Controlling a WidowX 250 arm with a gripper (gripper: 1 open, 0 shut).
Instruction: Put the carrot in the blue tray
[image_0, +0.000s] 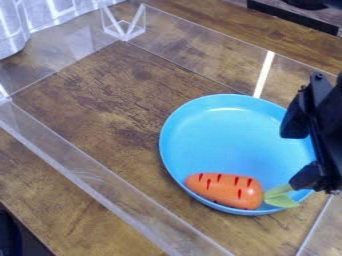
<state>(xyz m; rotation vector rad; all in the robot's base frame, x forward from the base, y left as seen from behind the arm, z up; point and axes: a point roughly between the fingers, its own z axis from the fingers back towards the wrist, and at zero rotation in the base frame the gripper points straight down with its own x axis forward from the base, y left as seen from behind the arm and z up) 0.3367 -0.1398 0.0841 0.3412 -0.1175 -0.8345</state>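
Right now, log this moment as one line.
carrot: lying in blue tray, near front rim | tool: open, over tray's right edge, holding nothing | task: carrot placed

The tray (201, 140) sits on the table (120, 100), toward its right side. The carrot (226, 190) lies inside the tray at its near rim, stem pointing right, below the pincer (315, 160).

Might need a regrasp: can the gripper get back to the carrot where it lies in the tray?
Probably yes. The carrot lies uncovered near the front rim of the blue tray, and the gripper hangs just to its right with nothing between them.
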